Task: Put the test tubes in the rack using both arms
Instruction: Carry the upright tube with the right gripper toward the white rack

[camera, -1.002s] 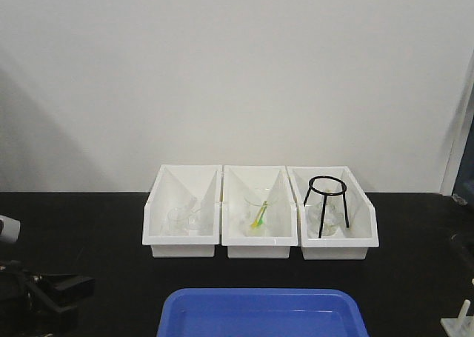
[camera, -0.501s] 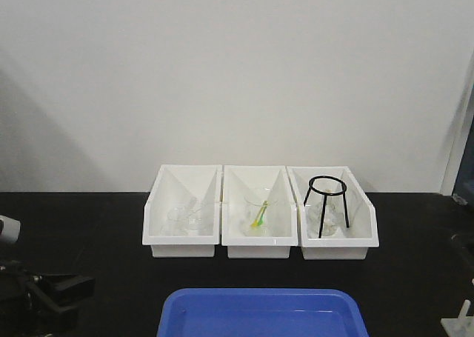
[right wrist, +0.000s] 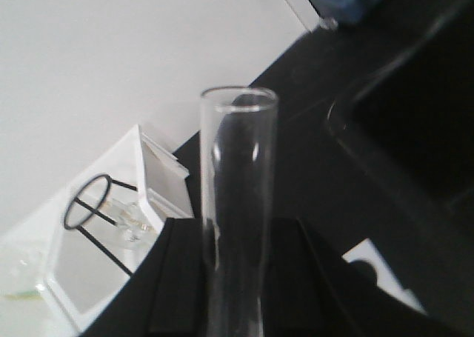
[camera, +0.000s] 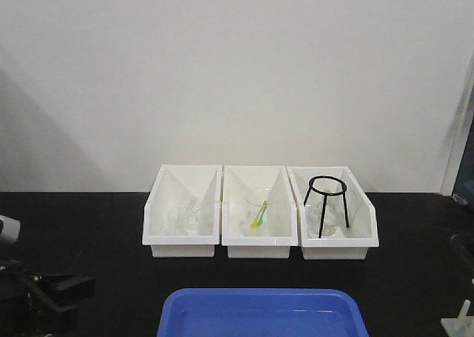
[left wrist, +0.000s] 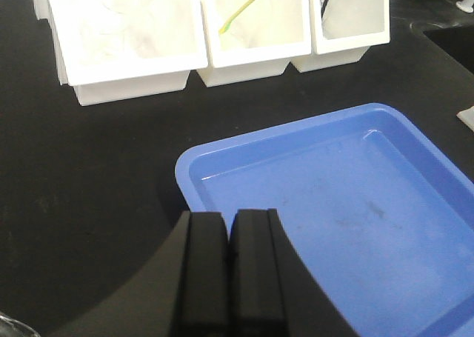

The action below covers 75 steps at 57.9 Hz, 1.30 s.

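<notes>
Pressing together on nothing, the 2 black fingers of my left gripper [left wrist: 229, 229] hang above the black table [left wrist: 89, 174], at the near left corner of the shallow blue plastic tray [left wrist: 355, 204]. 3 white open-fronted plastic bins [camera: 184, 242] stand behind it. My right gripper [right wrist: 237, 237] clamps a clear glass test tube [right wrist: 238, 159]. The small white plastic rack [camera: 461, 322] sits right of the tray, half cut off.

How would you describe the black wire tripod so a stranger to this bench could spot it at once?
Find the black bench by the white wall, where three white bins stand in a row. In the right-end bin stands the tripod: a black wire ring on thin legs, the only dark thing among the bins' clear glassware.
</notes>
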{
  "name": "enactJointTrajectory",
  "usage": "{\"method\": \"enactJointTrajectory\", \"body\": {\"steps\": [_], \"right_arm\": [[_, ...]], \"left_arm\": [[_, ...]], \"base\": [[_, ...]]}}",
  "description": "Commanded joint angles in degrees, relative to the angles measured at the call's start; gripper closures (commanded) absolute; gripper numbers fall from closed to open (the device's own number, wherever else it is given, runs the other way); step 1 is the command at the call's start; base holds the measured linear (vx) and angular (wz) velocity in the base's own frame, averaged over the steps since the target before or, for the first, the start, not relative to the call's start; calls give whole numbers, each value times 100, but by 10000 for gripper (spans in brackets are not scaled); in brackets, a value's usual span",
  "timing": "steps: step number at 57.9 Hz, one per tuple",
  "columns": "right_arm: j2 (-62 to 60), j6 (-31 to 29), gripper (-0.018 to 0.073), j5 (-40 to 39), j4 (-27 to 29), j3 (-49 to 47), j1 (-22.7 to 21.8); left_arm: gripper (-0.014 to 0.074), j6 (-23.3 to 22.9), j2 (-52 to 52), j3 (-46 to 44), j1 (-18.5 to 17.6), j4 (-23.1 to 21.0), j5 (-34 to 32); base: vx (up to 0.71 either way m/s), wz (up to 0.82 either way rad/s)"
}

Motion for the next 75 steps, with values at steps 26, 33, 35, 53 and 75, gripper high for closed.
{"method": "enactJointTrajectory", "body": {"steps": [26, 33, 35, 53, 75], "right_arm": [[-1154, -3317, 564, 722, 451, 452, -34], [-1342, -3338, 564, 615, 451, 545, -34], [-1382, -3338, 566, 519, 451, 607, -34], [-1996, -3291, 566, -120, 451, 1224, -34], [-2205, -2104, 566, -994, 451, 1294, -34]], "left_arm": [[617, -30, -157, -152, 0, 242, 31], [617, -30, -157, -152, 0, 242, 31], [617, -30, -157, -152, 0, 242, 26], [617, -30, -157, -152, 0, 242, -91], [617, -42, -157, -152, 0, 236, -368]], "base": [[0, 0], [0, 0], [0, 0], [0, 0], [0, 0]]}}
